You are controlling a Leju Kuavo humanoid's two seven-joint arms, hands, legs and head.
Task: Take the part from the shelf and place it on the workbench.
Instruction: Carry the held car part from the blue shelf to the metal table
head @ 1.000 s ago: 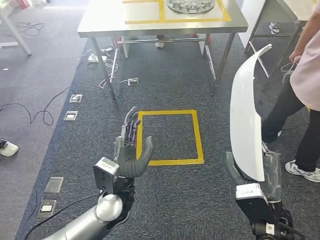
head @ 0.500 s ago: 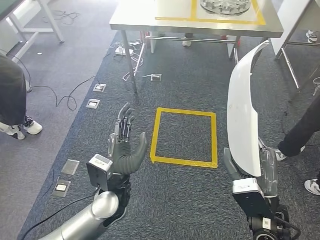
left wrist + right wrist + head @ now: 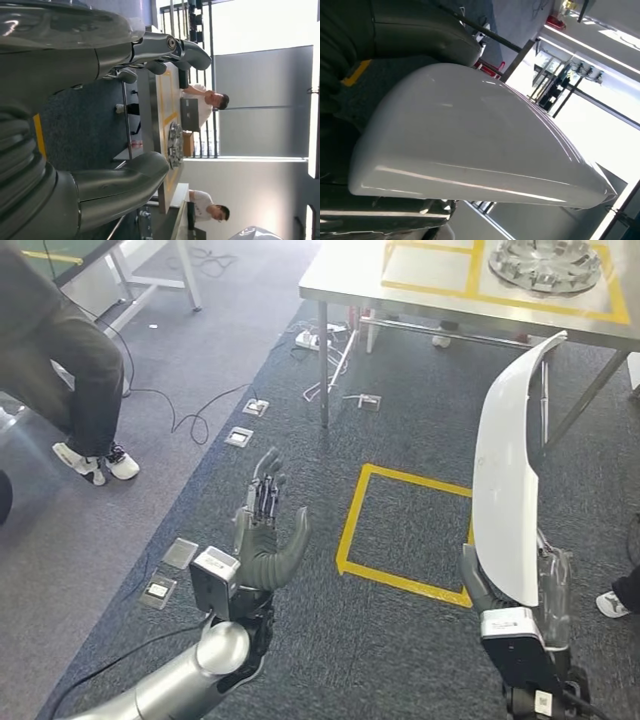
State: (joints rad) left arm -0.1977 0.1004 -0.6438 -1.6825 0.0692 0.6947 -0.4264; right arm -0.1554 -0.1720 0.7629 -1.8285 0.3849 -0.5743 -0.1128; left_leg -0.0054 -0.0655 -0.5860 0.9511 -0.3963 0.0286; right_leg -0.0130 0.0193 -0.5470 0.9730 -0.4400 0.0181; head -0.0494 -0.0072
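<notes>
The part is a long curved white shell [image 3: 507,475], standing upright at the right of the head view; my right hand [image 3: 521,585] grips its lower end. Up close in the right wrist view, the white shell [image 3: 471,140] lies between the thumb [image 3: 425,30] and the fingers below it. My left hand [image 3: 264,530] is raised over the carpet, open, fingers apart and holding nothing; the left wrist view shows its fingers [image 3: 166,50] and thumb [image 3: 124,180] spread. The steel workbench [image 3: 423,285] stands ahead at the upper right, marked with yellow tape.
A round silver wheel-like piece [image 3: 545,262] lies on the workbench. A yellow tape square [image 3: 407,530] marks the carpet before it. A person's legs [image 3: 75,370] stand at the upper left. Cables [image 3: 189,410] and floor sockets [image 3: 170,570] lie on the carpet.
The whole view has shifted right, so the camera has turned left; the workbench and tape square now sit farther right. Both hands keep their pose, and the shell stays in the right hand.
</notes>
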